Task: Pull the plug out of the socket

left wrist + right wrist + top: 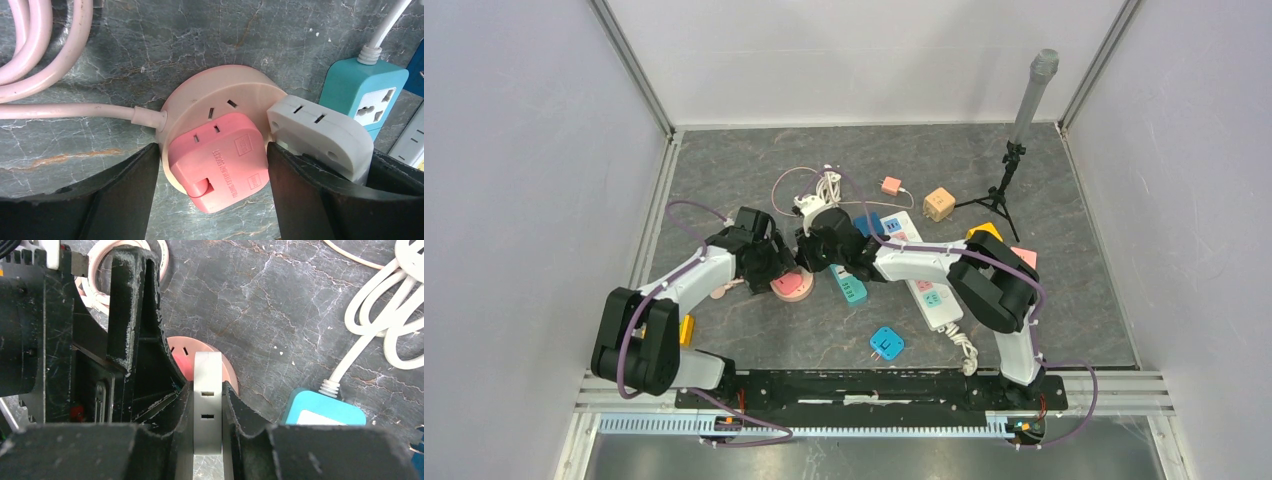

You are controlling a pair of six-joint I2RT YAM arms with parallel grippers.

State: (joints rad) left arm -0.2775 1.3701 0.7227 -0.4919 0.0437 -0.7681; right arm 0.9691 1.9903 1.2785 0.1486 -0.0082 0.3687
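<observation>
Mid-table, against round pink plastic socket (225,87), flat grey-white plug (207,372) pinched by right gripper (207,407) (rigid, light, probably friction-tight; flat sides suit); left gripper (212,150) gapes wide astride square pink plug (225,172).

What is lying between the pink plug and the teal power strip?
A grey plug, pinched by the right gripper; the left wrist view shows it.

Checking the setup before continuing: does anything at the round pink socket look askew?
Yes. The grey plug sits tilted at the round pink socket's rim, clamped in the right tool; the pink plug lies flat.
</observation>
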